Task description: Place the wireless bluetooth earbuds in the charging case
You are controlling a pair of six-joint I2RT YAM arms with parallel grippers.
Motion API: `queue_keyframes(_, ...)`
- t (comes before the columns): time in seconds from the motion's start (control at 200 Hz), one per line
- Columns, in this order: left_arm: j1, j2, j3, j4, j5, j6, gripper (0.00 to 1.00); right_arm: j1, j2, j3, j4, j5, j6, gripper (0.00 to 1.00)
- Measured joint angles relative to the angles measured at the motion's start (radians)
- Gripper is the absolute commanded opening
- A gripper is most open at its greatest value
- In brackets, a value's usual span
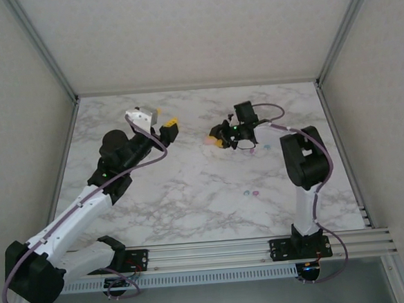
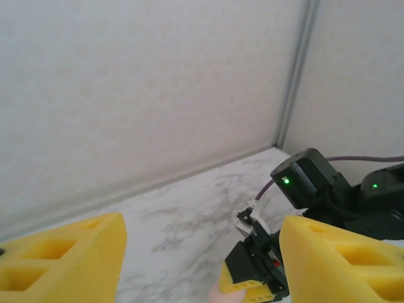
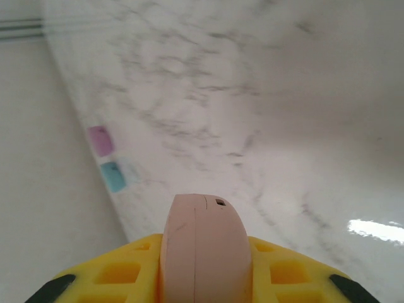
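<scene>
Right end effector [image 1: 220,139] is clamped on the pink charging case [image 3: 202,243], its flat sides between the yellow fingers. Left end effector [image 2: 201,252] has its jaws apart with nothing between them. Earbuds [image 1: 246,192] lie on the surface [image 1: 192,214] near the right arm, well apart from the case; probably teal and purple, too small to be sure. Likely light, hard, slick and prone to roll, so pinch across the body with fingertips only.

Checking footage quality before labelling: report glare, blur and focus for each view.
Right wrist: glare on the table lower right; pink case fairly sharp; purple item and teal item smeared. Left wrist: left pincer close and soft. Top external: even light, earbuds barely resolved.
</scene>
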Motion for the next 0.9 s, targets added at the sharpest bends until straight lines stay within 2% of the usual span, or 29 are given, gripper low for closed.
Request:
queue_keyframes(0.18,0.008,0.001,0.021,-0.109,-0.047,-0.025,0.66,0.027,0.077,0.051,-0.021,0.013,-0.037,0.2)
queue_keyframes(0.415,0.012,0.008,0.043,-0.181,-0.075,-0.045,0.66,0.029,0.083,0.089,-0.111,0.076,-0.115,0.29)
queue_keyframes(0.621,0.026,0.047,0.103,-0.236,-0.097,-0.075,0.67,0.028,0.077,0.116,-0.207,0.143,-0.192,0.5)
queue_keyframes(0.901,0.057,0.109,0.164,-0.332,-0.13,-0.139,0.66,0.007,0.023,0.117,-0.353,0.24,-0.274,0.61)
